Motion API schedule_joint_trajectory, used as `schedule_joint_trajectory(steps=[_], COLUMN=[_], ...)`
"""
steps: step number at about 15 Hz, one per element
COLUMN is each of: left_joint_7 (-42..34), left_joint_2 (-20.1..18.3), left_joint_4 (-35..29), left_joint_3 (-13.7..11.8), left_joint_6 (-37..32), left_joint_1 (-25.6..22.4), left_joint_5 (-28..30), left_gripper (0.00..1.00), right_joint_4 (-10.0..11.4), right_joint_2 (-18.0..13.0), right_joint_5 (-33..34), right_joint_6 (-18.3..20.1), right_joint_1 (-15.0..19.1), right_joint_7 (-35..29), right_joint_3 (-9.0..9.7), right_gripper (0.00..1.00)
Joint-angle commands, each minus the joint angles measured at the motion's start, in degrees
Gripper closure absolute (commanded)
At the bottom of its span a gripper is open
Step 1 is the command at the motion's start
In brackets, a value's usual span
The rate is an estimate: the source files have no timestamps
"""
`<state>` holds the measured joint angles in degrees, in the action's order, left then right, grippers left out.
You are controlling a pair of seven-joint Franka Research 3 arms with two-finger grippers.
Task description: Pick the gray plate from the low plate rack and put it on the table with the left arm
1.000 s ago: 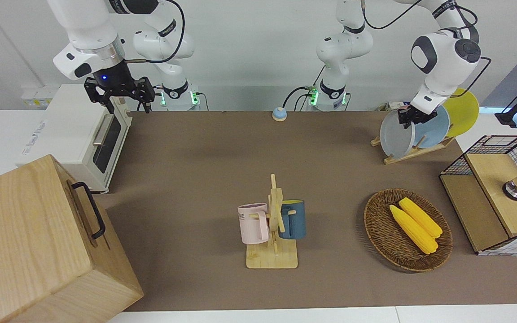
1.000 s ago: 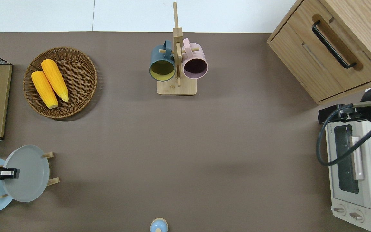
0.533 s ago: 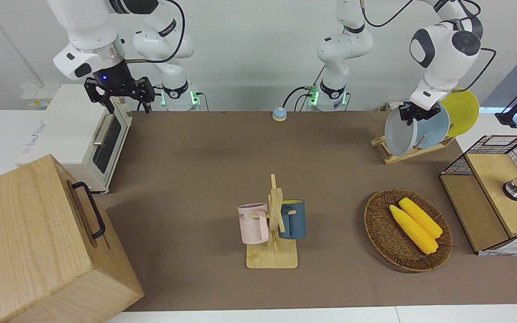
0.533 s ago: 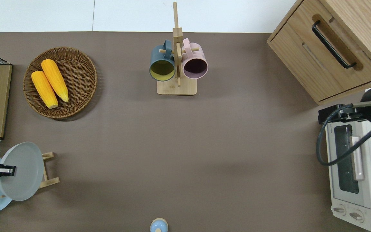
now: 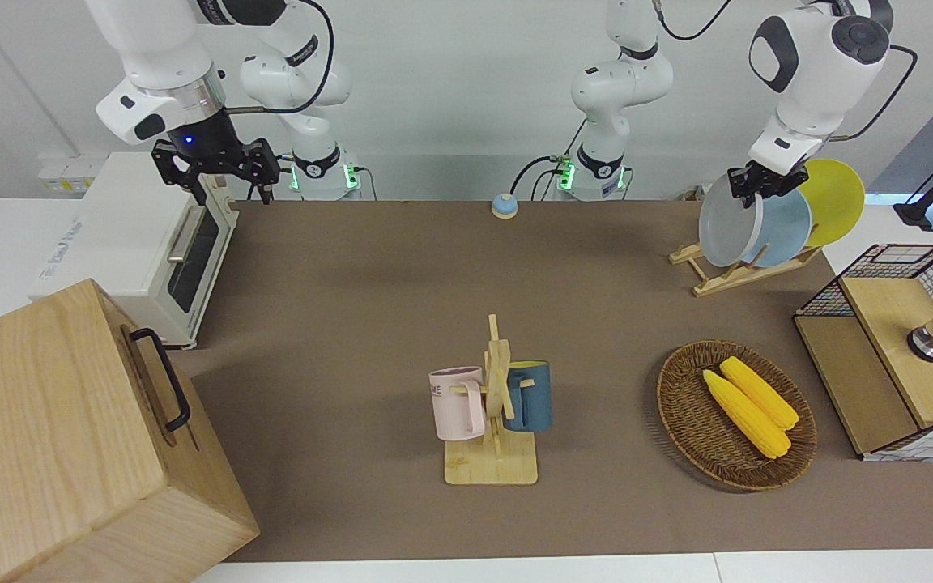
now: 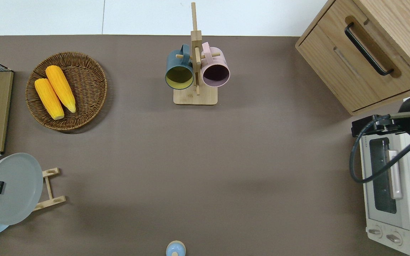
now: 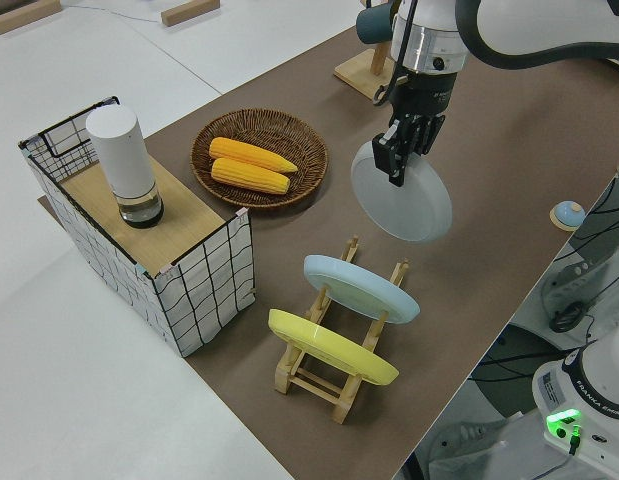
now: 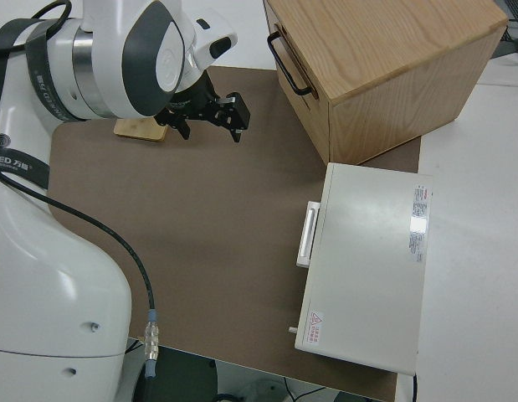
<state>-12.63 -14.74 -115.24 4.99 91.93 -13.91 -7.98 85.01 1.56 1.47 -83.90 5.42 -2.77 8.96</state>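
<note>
Gray plate [image 7: 402, 199] hanging tilted in the air, pinched at its upper rim by the fingers [image 7: 397, 152] of the left gripper [image 5: 755, 185]. Hovering over the near end of the low plate rack [image 7: 334, 370], clear of the pegs, with nothing touching underneath. Light blue plate [image 7: 360, 288] and yellow plate [image 7: 331, 347] resting in the slots farther from the robots. Pick-up apparently done; carrying out over open brown bench [image 6: 205, 160] and setting down flat not yet done. Plenty of bare surface lying toward the left arm's end, near the rack. Right arm parked, right gripper [image 8: 212, 116] with fingers spread, grasping nothing.
</note>
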Motion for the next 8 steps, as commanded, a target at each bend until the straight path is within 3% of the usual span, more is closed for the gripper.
schedule_joint_trajectory(steps=[1, 8], left_joint_7=[1.8, 1.9], left_joint_2=[0.1, 1.8], left_joint_4=[1.3, -0.3], left_joint_3=[0.5, -0.7], left_joint_6=[-3.8, -5.6], left_joint_1=[0.3, -0.9], left_joint_5=[3.9, 20.2], left_gripper=[1.0, 1.0], right_joint_4=[-0.4, -0.4], right_joint_2=[0.0, 0.0], right_joint_5=[-0.2, -0.2], right_joint_6=[0.1, 0.1], right_joint_1=[-0.4, -0.4], right_joint_7=[-0.2, -0.2], right_joint_3=[-0.34, -0.34], right_gripper=[0.017, 0.017])
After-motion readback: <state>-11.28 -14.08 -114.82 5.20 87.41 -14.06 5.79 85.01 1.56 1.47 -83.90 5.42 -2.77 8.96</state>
